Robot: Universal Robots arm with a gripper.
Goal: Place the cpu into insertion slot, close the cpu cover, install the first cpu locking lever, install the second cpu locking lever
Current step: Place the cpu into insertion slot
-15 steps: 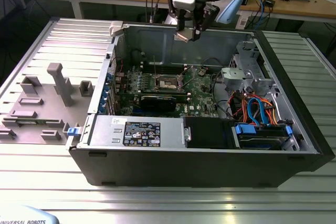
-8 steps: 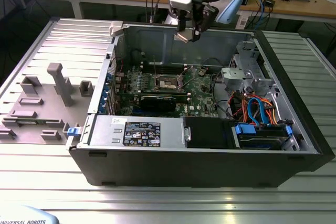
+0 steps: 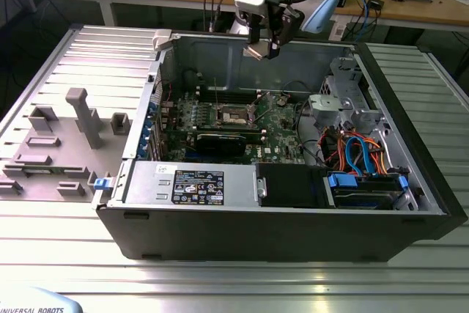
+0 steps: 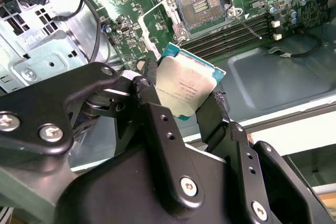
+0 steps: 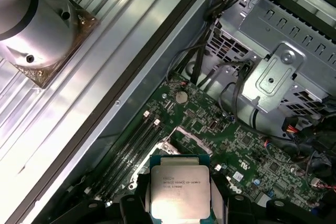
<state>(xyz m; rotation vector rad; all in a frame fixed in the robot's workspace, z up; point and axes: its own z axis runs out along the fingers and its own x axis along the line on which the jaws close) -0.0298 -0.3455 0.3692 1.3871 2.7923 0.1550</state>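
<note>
Black two-finger gripper [image 4: 182,94] pinches the flat square silver-topped cpu [image 4: 185,83] by opposite edges. The cpu hangs above the silver-rimmed square insertion slot [image 4: 202,2], well apart from it, cover raised.

The hand [image 3: 264,48] holds the cpu [image 3: 256,51] above the open computer case [image 3: 256,232], well apart from the insertion slot [image 3: 236,116].
</note>
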